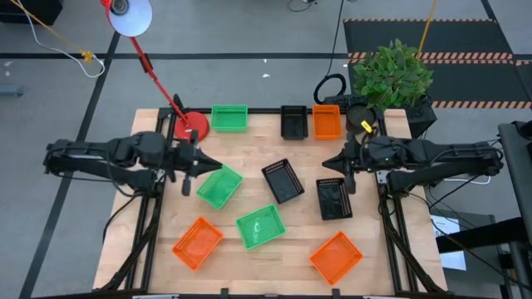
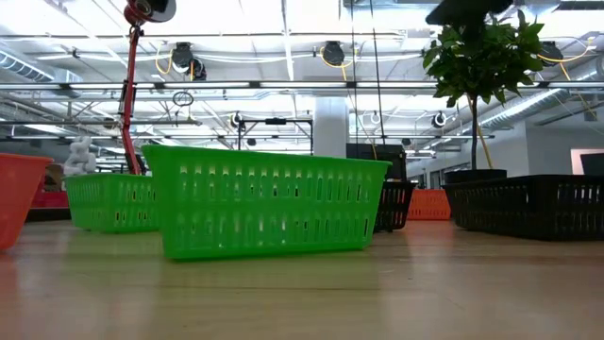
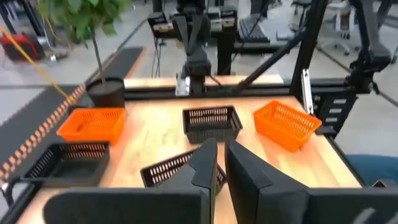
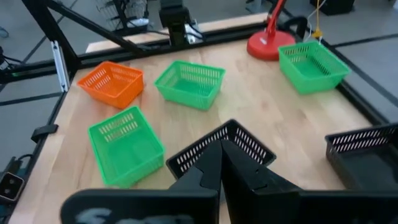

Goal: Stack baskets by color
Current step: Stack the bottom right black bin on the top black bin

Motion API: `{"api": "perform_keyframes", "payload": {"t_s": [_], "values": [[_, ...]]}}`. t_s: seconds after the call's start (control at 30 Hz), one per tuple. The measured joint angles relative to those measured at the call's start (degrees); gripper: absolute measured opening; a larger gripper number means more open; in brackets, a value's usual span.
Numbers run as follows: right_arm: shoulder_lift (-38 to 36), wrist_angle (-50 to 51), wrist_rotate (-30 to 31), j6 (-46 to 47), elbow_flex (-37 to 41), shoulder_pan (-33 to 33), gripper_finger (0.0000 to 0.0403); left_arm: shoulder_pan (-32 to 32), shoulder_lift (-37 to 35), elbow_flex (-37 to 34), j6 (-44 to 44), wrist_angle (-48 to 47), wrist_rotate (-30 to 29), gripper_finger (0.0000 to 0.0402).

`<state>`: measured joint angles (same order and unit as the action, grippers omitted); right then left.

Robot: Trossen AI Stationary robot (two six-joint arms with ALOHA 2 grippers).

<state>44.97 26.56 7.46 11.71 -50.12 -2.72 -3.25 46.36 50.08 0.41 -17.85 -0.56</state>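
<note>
Several baskets rest on their bottoms on the wooden table (image 1: 249,257). At the far edge stand a green one (image 1: 229,118), a black one (image 1: 294,122) and an orange one (image 1: 327,122). Mid-table lie a green basket (image 1: 219,186), two black ones (image 1: 283,180) (image 1: 332,198) and another green one (image 1: 260,226). Two orange ones (image 1: 198,242) (image 1: 336,256) sit near the front. My left gripper (image 1: 214,164) hovers shut above the table's left side, holding nothing. My right gripper (image 1: 326,162) hovers shut on the right, holding nothing.
A red lamp base (image 1: 191,126) stands at the far left by the green basket, its arm slanting up to a white lamp head (image 1: 129,15). A potted plant (image 1: 391,75) stands at the far right corner. Bare wood shows between the two grippers.
</note>
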Motion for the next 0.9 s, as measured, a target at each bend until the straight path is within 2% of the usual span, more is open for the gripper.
{"api": "perform_keyframes", "payload": {"t_s": [0.27,0.43,0.6,0.73,0.9], "values": [[-0.13,-5.98,0.0,2.8,7.97,0.0,0.0,0.0,2.94,0.18,1.72,1.18,0.0,0.0035],[-0.18,-6.24,0.34,8.02,8.49,-0.58,0.0,0.0,2.9,0.2,2.32,1.79,0.0,0.0035],[-0.07,-2.91,6.01,13.7,8.51,-4.42,0.0002,0.0,2.9,0.2,2.74,1.47,0.0,0.0035],[-0.04,2.41,8.55,23.4,8.51,-7.88,0.001,0.0,2.9,0.2,3.82,1.38,0.0,0.0035],[-0.04,10.75,8.94,42.18,8.51,-11.29,0.0011,0.0,2.9,0.2,3.97,0.89,0.0,0.0035]]}}
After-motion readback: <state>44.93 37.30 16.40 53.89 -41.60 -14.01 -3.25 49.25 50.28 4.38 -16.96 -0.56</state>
